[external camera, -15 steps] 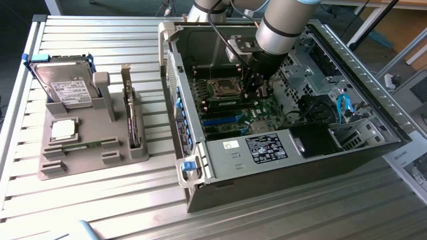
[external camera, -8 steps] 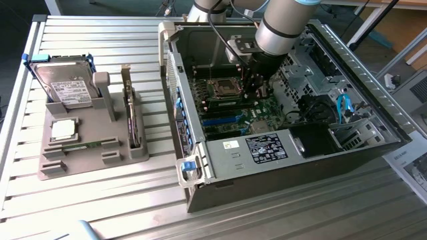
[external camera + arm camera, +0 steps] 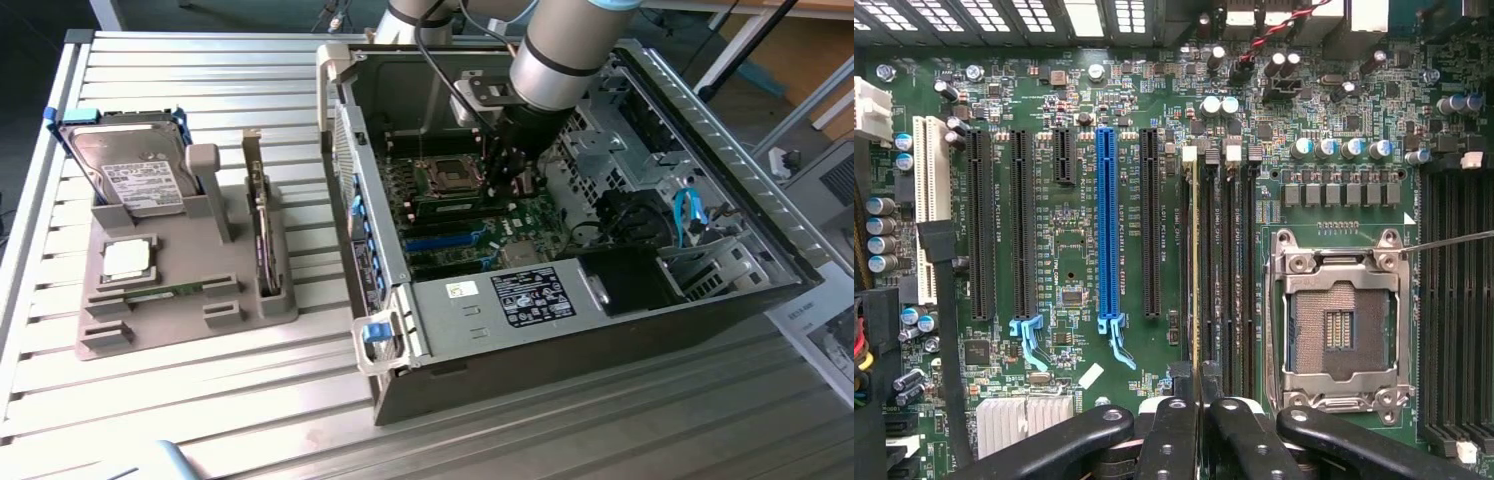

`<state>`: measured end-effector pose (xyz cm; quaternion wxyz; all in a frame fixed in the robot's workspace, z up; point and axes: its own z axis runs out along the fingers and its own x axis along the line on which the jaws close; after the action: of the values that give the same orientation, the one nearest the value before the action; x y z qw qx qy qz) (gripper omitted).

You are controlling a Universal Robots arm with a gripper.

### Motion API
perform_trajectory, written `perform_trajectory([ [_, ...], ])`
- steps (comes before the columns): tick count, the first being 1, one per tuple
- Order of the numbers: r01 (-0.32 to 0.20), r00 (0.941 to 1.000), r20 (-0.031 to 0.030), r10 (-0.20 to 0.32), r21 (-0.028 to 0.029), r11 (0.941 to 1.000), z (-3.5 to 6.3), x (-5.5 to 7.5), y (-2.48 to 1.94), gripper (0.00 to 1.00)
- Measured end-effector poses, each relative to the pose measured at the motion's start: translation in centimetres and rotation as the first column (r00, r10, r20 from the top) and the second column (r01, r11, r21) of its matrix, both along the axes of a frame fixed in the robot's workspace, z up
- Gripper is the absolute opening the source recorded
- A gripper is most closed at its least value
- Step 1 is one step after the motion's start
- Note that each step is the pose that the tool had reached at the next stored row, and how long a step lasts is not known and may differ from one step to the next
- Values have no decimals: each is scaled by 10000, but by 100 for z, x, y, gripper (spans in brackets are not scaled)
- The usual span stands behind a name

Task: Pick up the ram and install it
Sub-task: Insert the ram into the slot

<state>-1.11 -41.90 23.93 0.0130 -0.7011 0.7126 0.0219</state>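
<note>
- Bench [image 3: 200, 400], lower frame: grey parts tray [image 3: 234, 275] at the exterior view's left.
- Open PC case [image 3: 427, 340], centre-right; arm [image 3: 554, 50] enters from upper frame.
- Hand [image 3: 505, 185], frame centre, over mobo [image 3: 467, 225], clamped on the ram [image 3: 1197, 280].
- Ram edge-on, lined up w/ DIMM slots, just beside empty CPU socket [image 3: 1339, 325].
</note>
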Motion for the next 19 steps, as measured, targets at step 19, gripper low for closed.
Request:
perform_trajectory([
  [19,-3,10000,52,3,-1,10000,9,0,0,12],
])
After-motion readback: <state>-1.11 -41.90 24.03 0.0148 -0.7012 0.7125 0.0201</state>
